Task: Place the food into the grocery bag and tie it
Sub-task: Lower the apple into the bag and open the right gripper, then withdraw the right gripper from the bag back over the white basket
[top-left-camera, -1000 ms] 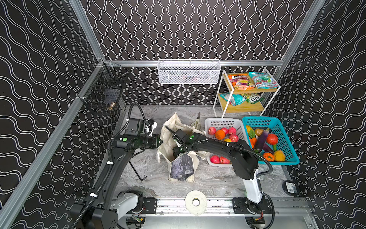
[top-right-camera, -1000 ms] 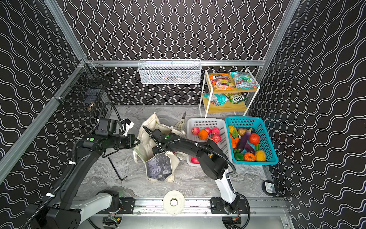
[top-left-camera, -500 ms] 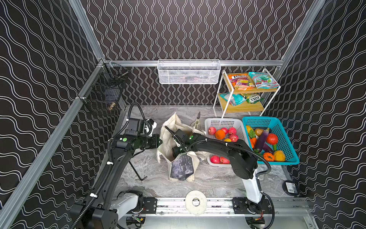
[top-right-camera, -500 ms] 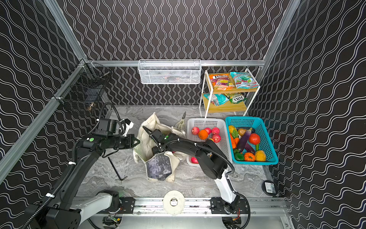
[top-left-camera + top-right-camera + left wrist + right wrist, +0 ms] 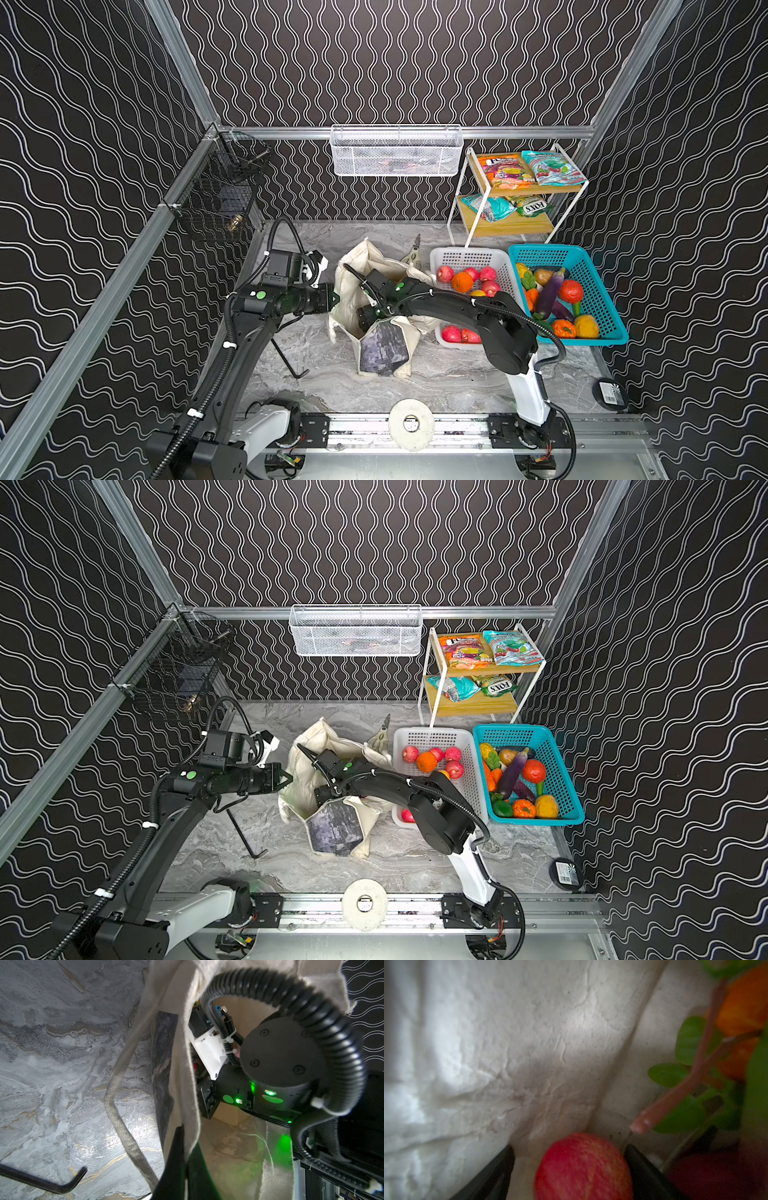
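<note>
**Apple between parted jaws inside grocery bag**

The left jaws are clamped on the bag's cream rim, its mouth open above the tabletop. The right jaws, down inside the bag, stand apart around the red apple, clear of it on one side. Their way out is likely straight back up.

A red apple lies inside the upright cream grocery bag, mouth open.
</note>
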Controlling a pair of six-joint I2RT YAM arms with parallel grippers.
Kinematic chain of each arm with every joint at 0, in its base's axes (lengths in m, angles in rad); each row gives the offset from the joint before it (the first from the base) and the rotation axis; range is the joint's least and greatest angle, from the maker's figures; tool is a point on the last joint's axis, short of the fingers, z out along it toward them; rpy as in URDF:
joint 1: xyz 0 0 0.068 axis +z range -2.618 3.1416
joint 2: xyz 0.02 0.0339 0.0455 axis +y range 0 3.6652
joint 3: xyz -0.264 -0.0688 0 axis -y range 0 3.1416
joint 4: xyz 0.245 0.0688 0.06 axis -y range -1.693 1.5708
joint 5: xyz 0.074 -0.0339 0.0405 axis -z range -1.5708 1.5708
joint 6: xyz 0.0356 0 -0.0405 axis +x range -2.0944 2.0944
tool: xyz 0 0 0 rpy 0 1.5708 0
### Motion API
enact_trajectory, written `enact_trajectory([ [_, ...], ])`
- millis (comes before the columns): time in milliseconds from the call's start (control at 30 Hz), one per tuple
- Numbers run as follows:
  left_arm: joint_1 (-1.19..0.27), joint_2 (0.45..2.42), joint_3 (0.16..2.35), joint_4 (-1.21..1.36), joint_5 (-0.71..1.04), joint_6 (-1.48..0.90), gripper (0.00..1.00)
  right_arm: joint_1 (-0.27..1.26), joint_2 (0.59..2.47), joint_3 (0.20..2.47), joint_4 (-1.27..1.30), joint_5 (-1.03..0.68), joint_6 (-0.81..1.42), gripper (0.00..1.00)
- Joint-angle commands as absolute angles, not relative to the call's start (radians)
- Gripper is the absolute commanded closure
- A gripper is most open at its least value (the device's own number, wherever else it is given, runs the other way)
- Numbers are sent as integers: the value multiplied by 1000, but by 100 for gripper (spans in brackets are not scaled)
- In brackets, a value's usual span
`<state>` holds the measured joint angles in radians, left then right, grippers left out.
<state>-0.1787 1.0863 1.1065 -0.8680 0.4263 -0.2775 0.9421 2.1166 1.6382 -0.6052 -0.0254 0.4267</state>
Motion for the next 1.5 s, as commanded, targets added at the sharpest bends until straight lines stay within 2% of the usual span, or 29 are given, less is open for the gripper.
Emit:
enact_trajectory([
  [0, -179, 1076, 1098, -868, 430, -247, 100, 934, 2120, 1639, -710, 36, 418, 5],
  [33, -179, 1073, 1094, -867, 427, -247, 100, 934, 2115, 1643, -712, 30, 419, 1],
  [633, -178, 1092, 1084, -859, 439, -230, 100, 943, 1968, 1859, -835, 35, 443, 1],
  [1000, -177, 1085, 1091, -870, 442, -222, 100, 946, 1867, 2015, -941, 155, 411, 1],
  [1333, -176, 1068, 1084, -856, 431, -258, 100, 928, 1666, 1955, -895, 307, 342, 1],
  [1467, -178, 1087, 1102, -877, 401, -243, 100, 838, 1553, 1872, -864, 296, 377, 1],
])
